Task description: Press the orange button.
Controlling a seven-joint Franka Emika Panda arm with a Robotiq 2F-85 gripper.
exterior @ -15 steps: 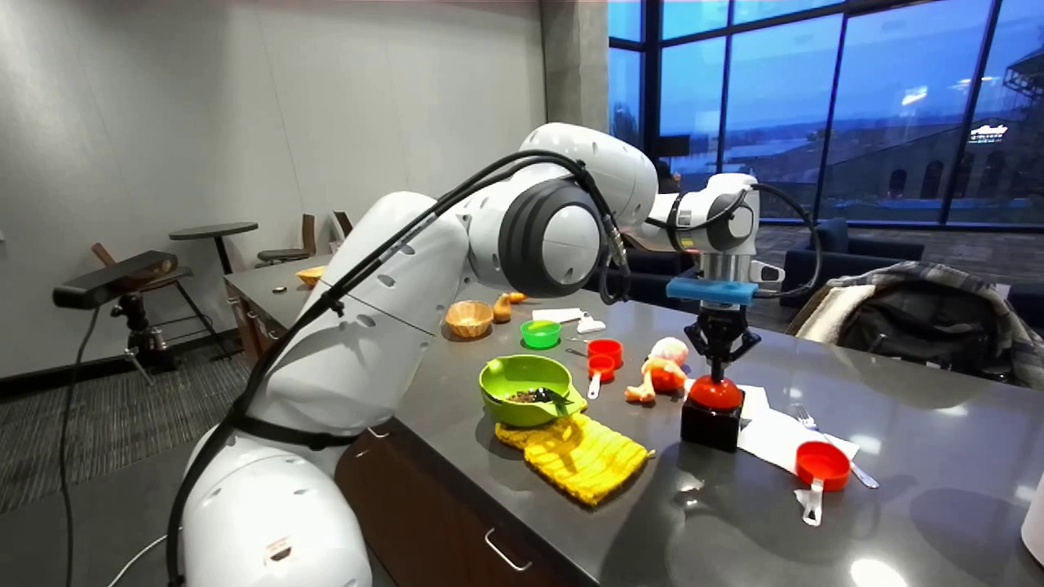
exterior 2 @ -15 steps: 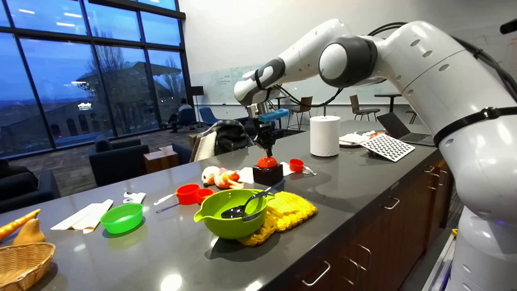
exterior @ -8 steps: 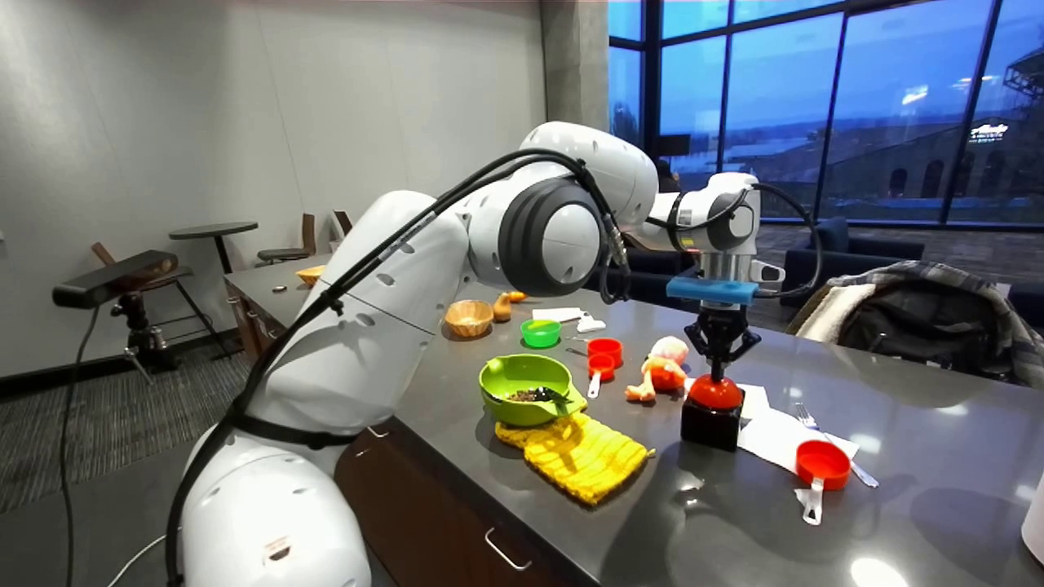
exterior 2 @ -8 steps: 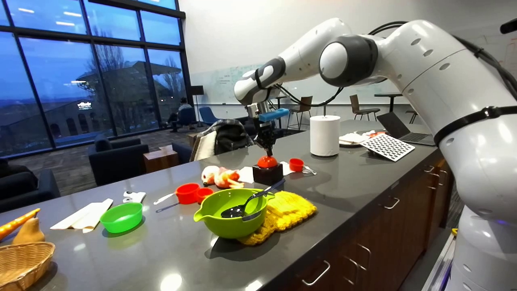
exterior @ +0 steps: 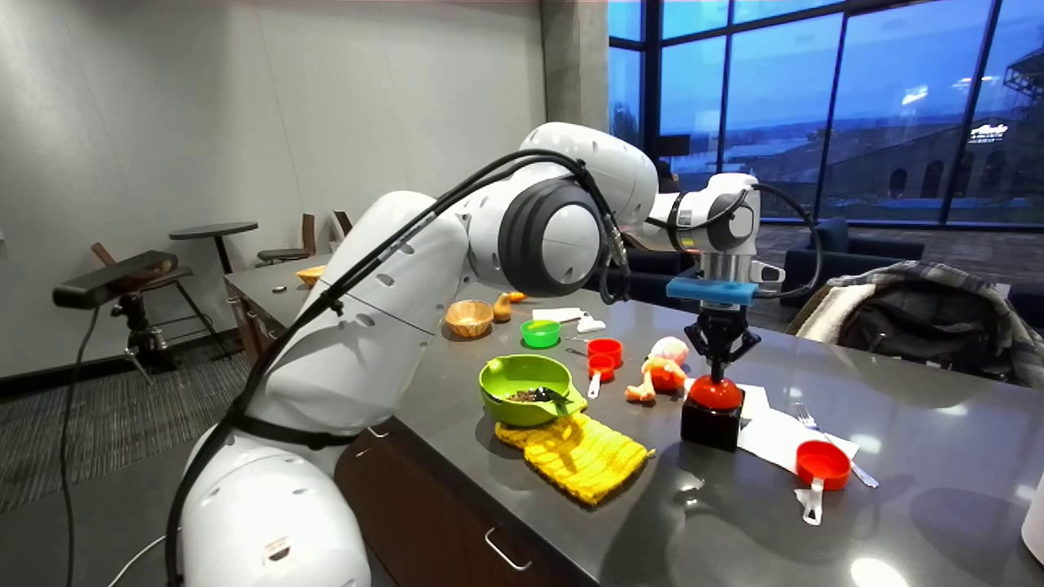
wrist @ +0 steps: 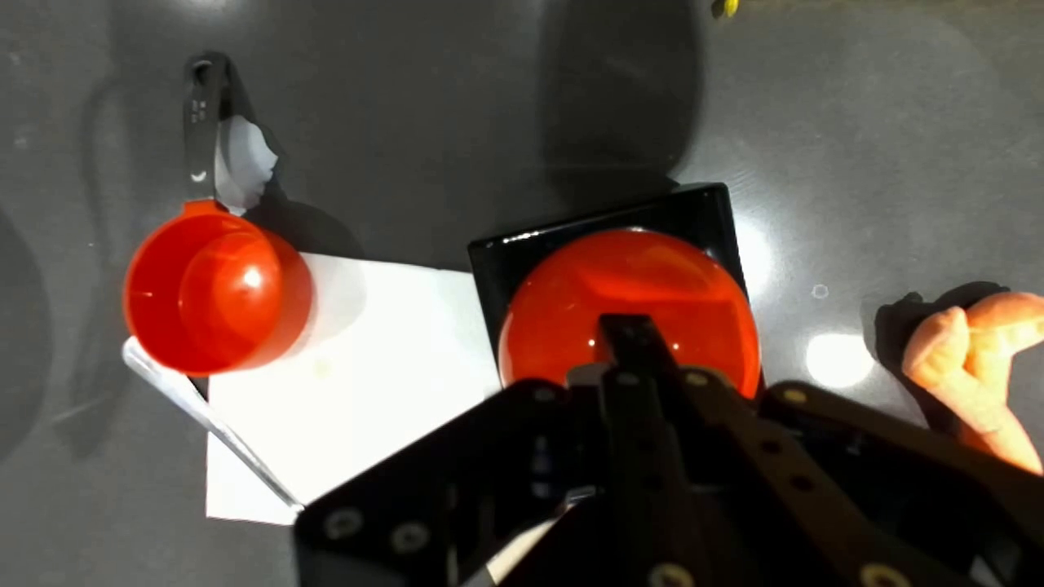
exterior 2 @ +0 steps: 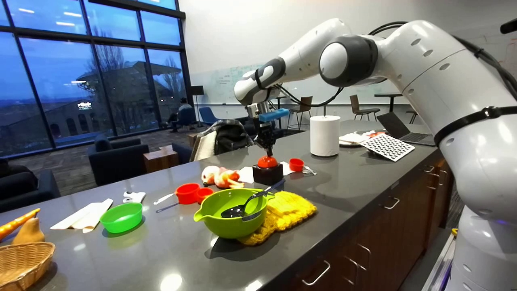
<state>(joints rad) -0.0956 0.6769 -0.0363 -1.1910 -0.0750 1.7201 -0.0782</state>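
Find the orange button [wrist: 620, 277], a red-orange dome on a square black base [exterior: 708, 428], on the grey tabletop [exterior: 750, 522], set in from both the drawer-side and window-side edges and well away from any corner in view. Note in both exterior views the gripper [exterior: 717, 377] with fingers together, nothing seen between, touching the crown of the dome. Judge as the press itself, at contact or just past; cannot tell any downward travel.

Push straight down through the middle of the dome, with the fingers together as one blunt prod. Build force slowly, to avoid skidding or tipping the black base on so slick-looking a surface. Stop at the bottom of the travel, then lift straight up before heading toward any edge, so as to miss the red measuring cup [wrist: 216, 289], farther along between the same two edges and partly over white paper [wrist: 367, 367].

Make out tiny pale marks on the handle [wrist: 202, 139] of the cup, too small to read. See beyond the window [exterior 2: 121, 68] a lit sign [exterior 2: 85, 106] in flowing script, too blurred to read for certain; a whiteboard [exterior 2: 226, 83], faintly written on, unreadable; and low on the arm [exterior: 359, 375] a small sticker [exterior: 278, 546], illegible.
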